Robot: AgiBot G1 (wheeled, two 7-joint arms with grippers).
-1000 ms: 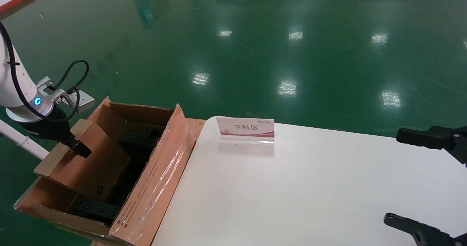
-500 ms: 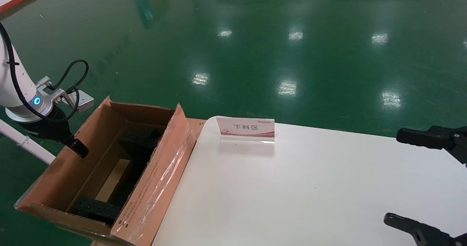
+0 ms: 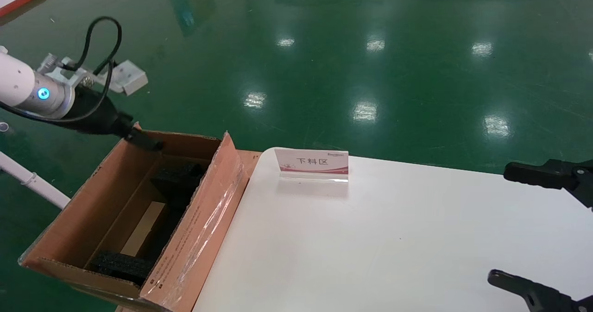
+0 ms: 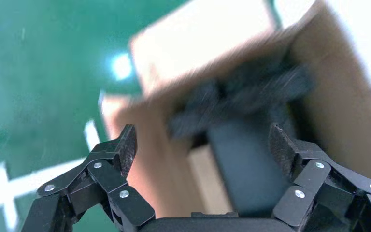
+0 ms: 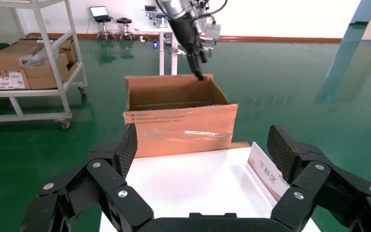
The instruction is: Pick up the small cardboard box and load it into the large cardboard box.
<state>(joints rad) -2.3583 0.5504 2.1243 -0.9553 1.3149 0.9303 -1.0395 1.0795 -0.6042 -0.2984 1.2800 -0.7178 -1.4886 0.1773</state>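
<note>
- Glossy green floor (image 3: 324,48) all round, ceiling lights mirrored in it; white bench (image 3: 394,238) filling the right and centre of the head view.
- Far left, raised above the far left corner of the large cardboard box (image 3: 194,238): left gripper (image 3: 146,141), fingers (image 4: 125,145) spread wide, holding nothing, tip near the carton's far rim.
- Left of the bench, touching its edge: the large cardboard box, flaps upright, clear tape and small print on the flap nearest the bench.
- Inside the carton: black foam (image 3: 178,175) at the far end, another black foam piece (image 3: 123,265) at the near end, and between them, down on the bottom, a pale brown face of the small cardboard box (image 3: 144,228); only part of it visible.
- Centre, near the bench's far edge: white and pink sign card (image 3: 312,162) with Chinese characters, standing upright.
- Far right, over the bench edge: right gripper (image 5: 200,145), fingers (image 5: 125,147) spread wide, empty, well apart from the carton.
</note>
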